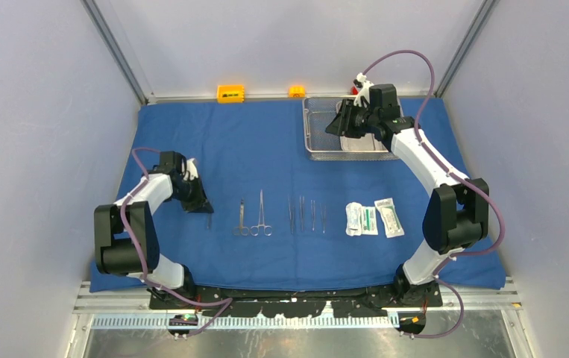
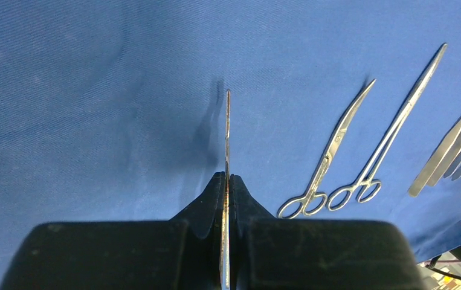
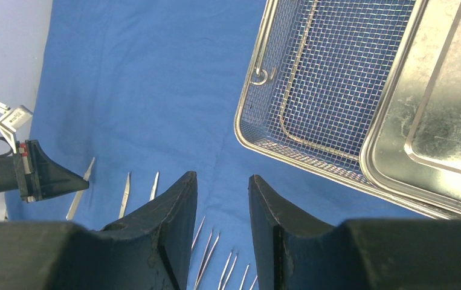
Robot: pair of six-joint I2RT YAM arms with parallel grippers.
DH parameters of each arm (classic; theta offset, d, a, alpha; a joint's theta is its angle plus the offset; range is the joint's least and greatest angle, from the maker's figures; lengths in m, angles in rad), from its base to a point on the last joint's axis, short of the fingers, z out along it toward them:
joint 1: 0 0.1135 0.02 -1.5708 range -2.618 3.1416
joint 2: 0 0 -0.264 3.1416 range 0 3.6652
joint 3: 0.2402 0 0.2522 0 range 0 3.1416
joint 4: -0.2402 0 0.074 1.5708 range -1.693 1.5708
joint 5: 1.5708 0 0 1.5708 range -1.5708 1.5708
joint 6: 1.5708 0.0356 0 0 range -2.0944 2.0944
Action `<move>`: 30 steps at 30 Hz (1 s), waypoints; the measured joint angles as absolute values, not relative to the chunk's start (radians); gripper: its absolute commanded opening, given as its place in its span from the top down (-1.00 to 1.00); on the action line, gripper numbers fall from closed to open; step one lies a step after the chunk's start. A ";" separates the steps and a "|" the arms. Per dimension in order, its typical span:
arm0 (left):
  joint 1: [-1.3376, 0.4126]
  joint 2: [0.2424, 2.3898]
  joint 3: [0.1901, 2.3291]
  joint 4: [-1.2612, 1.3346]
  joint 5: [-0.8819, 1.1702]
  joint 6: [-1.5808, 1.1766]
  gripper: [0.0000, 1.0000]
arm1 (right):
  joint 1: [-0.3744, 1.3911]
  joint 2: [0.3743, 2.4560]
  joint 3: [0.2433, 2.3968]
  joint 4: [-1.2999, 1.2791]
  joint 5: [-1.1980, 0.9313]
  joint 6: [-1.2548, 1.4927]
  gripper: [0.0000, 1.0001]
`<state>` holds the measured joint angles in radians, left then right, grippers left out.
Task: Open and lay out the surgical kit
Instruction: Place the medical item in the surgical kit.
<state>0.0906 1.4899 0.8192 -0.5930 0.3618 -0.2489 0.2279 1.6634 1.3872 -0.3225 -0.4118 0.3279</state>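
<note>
The blue cloth wrap lies spread open over the table. My left gripper is shut on a thin steel instrument, held edge-on low over the cloth, left of the row. Curved scissors, ring-handled forceps and several tweezers lie in a row. Two white-green packets lie to their right. My right gripper is open and empty, above the steel mesh tray at the back right. The smaller steel pan sits in that tray.
An orange-yellow block and a small orange block sit beyond the cloth's far edge, with a red block behind the right wrist. Grey walls stand on both sides. The left gripper also shows in the right wrist view.
</note>
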 measured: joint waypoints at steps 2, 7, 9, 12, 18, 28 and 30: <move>0.094 1.501 0.821 -0.598 0.361 -0.249 1.00 | 0.228 1.663 1.387 -0.323 -0.411 0.327 0.16; 0.094 1.515 0.823 -0.612 0.358 -0.249 0.92 | 0.228 1.663 1.387 -0.323 -0.410 0.327 0.16; 0.094 1.524 0.829 -0.619 0.358 -0.249 0.85 | 0.228 1.663 1.387 -0.323 -0.410 0.327 0.16; 0.094 1.534 0.839 -0.627 0.356 -0.250 0.73 | 0.228 1.663 1.387 -0.323 -0.409 0.327 0.16; 0.094 1.546 0.863 -0.649 0.342 -0.250 0.60 | 0.228 1.663 1.387 -0.323 -0.409 0.327 0.16; 0.095 1.548 0.868 -0.666 0.322 -0.253 0.55 | 0.228 1.663 1.387 -0.323 -0.405 0.327 0.16; 0.094 1.548 0.868 -0.667 0.323 -0.253 0.52 | 0.228 1.663 1.387 -0.323 -0.405 0.327 0.16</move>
<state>0.0944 1.5478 0.8677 -0.6674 0.3225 -0.2527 0.2279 1.6634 1.3872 -0.3229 -0.4049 0.3271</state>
